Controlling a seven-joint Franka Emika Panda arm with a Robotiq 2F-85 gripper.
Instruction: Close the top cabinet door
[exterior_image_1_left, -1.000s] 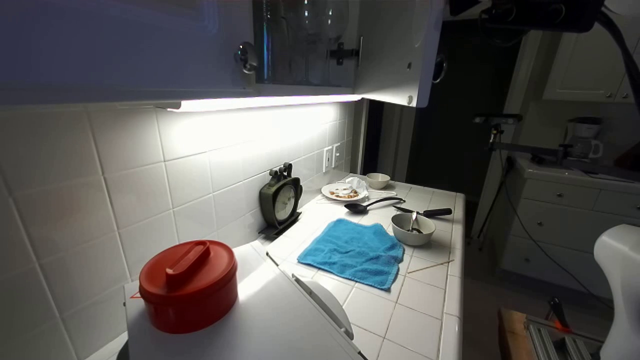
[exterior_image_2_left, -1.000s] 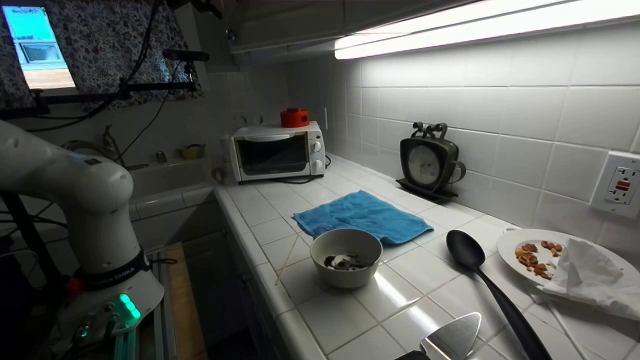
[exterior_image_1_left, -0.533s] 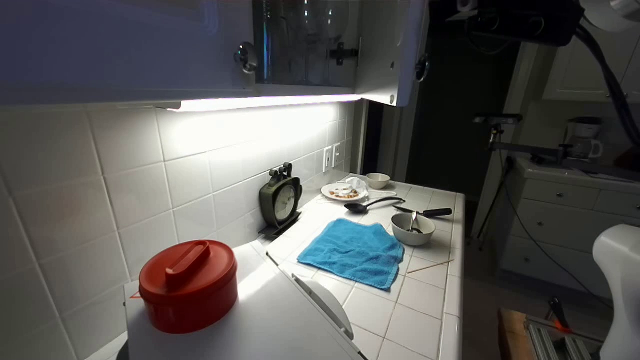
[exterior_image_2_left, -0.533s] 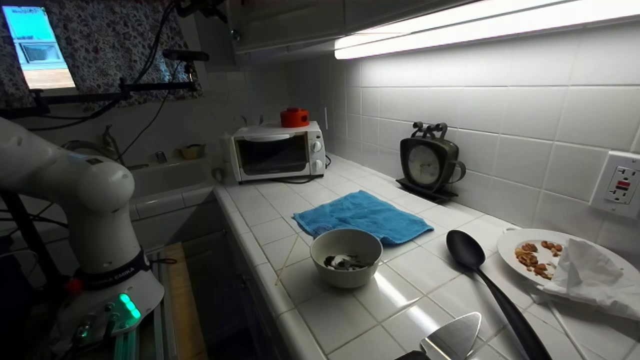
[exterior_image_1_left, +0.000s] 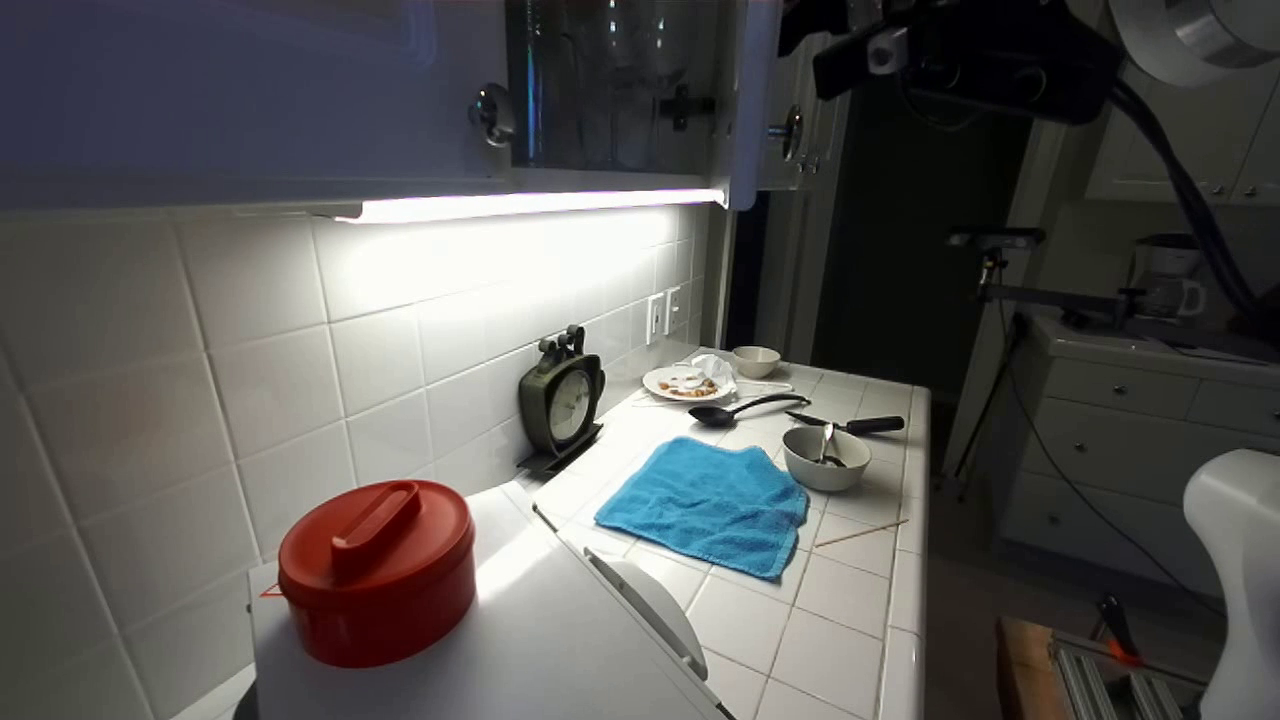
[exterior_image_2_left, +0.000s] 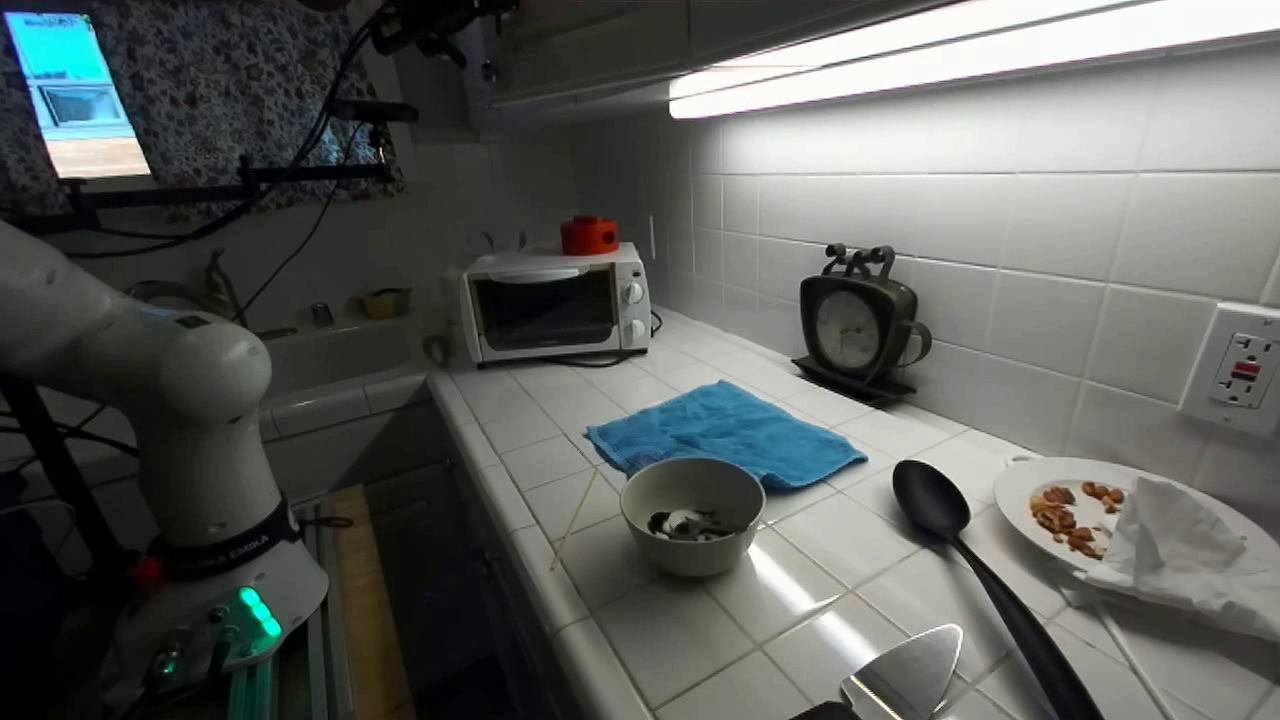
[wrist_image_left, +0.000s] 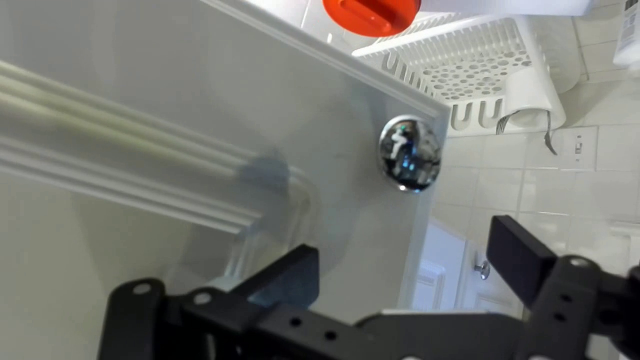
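In an exterior view, the top cabinet door is above the counter and stands partly open — I see it nearly by its edge. Between it and the neighbour door there is a gap, and the dark inside of the cabinet is visible. The door's shiny round knob sits close to a corner of its front. The gripper is at this front side, and its two fingers are spread wide; in the wrist view, one appears before the door and the other beyond its edge. Whether a finger touches the door, I cannot tell. Beside the counter is the white robot arm. A light strip shines brightly under the cabinet. On the counter lies a blue cloth, with a bowl just beside it. A red lidded container rests upon the toaster oven — and near the wall, a plate holds nuts and crumpled paper. A black spoon lies between bowl and plate.
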